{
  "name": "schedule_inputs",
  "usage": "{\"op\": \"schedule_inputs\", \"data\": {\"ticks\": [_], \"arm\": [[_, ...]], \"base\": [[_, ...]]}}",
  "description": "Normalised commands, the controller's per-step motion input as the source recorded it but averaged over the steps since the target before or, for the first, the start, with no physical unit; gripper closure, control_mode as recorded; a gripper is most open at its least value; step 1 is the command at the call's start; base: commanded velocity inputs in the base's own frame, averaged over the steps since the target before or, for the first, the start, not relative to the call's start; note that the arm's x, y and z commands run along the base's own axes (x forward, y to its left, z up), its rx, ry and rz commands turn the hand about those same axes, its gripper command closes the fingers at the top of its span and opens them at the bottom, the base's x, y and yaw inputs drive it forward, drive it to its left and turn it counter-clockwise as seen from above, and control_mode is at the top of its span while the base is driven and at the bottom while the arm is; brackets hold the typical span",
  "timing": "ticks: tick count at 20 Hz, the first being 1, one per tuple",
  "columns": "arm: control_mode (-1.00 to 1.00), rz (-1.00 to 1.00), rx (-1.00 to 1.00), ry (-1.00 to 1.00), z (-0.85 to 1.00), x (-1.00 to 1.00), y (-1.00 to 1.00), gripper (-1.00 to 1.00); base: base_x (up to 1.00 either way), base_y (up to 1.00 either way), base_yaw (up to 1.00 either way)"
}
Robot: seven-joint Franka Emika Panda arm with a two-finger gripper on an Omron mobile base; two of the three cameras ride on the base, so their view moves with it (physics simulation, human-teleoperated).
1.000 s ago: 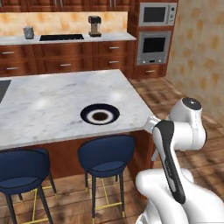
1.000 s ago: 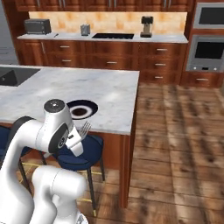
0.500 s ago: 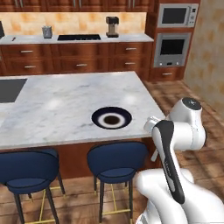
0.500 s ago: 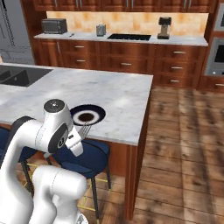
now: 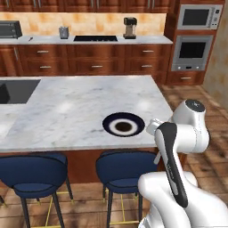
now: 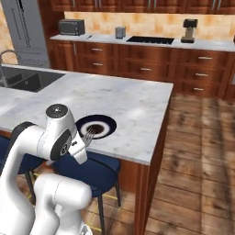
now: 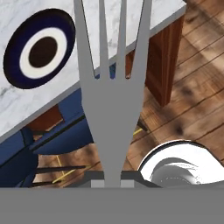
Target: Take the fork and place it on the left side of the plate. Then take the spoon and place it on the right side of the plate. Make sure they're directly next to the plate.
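Gripping the fork [image 7: 111, 109] by its handle, hand [image 7: 112, 178] clenched, tines pointing straight out from it, plate [image 7: 17, 43] beyond.

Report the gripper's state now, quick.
Gripper: closed on the fork, its tines pointing away from the hand, over the counter edge near the plate.

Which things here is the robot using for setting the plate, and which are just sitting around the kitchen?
For the job:
- fork, held in the shut end effector
- plate on the island counter

Just sitting around:
- stools
- coffee maker
- toaster
- sink
- oven
- microwave
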Motion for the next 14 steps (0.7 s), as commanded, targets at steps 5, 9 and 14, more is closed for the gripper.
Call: {"op": "schedule_inputs", "data": {"ticks": [5,9,14], "arm": [[1.00,0.00,0.00,0.00,0.00,0.00,0.00,1.00],[1.00,0.00,0.00,0.00,0.00,0.00,0.00,1.00],[-1.00,0.02,0.00,0.01,0.00,0.05,0.00,1.00]], "base": [[0.35,-0.06,0.18],[0.37,-0.03,0.16],[0.20,0.00,0.09]]}}
